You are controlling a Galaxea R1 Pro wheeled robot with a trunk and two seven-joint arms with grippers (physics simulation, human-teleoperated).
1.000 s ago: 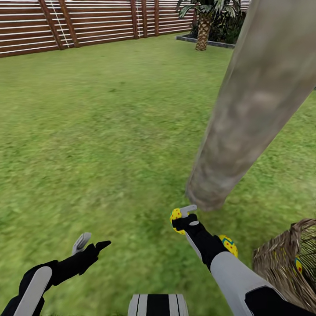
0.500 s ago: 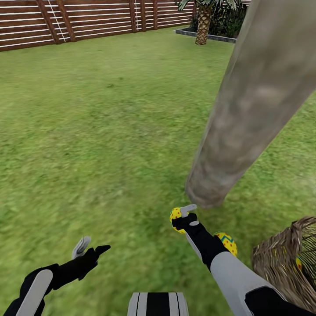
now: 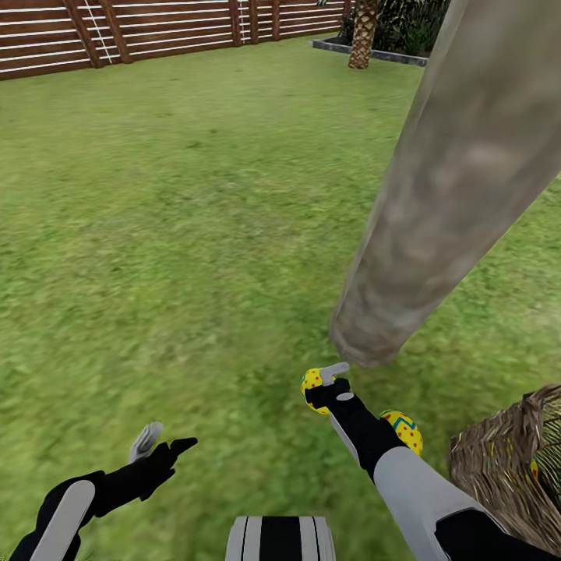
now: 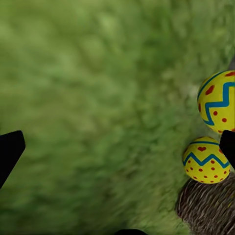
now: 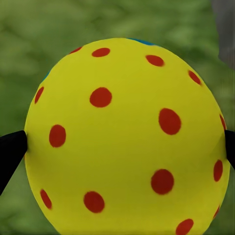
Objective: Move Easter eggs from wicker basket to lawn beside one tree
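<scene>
Nearest, low left: left gripper [image 3: 158, 446] hangs over bare lawn [image 3: 195, 234], fingers spread apart, nothing between them. In the left wrist view its dark fingertips [image 4: 10, 152] sit at either edge with grass between; two eggs and a patch of wicker lie beyond, toward one side.

Near right corner: wicker basket [image 3: 499, 460] on the grass, cut by the frame edge. A spot of yellow [image 3: 534, 468] shows through the weave; looks like an egg inside, too small to be sure.

Just left of the basket, partly behind the right forearm: second egg [image 3: 405, 431] lying on the lawn, blue zigzag band visible.

A little farther: right gripper [image 3: 326, 383], fingers clenched on the first egg [image 3: 312, 382]. In the right wrist view that egg [image 5: 127, 142] sits squarely between the two black fingertips [image 5: 11, 152], touching each on its sides. The held egg is just in front of the tree [image 3: 436, 195] base, near the trunk foot but apart from it.

Trunk is thick, pale grey-brown, rising to the upper right.

Far: open grass, then brown slat fence [image 3: 156, 31] along the back, and a palm [image 3: 363, 35] in a dark planting bed at far right.
</scene>
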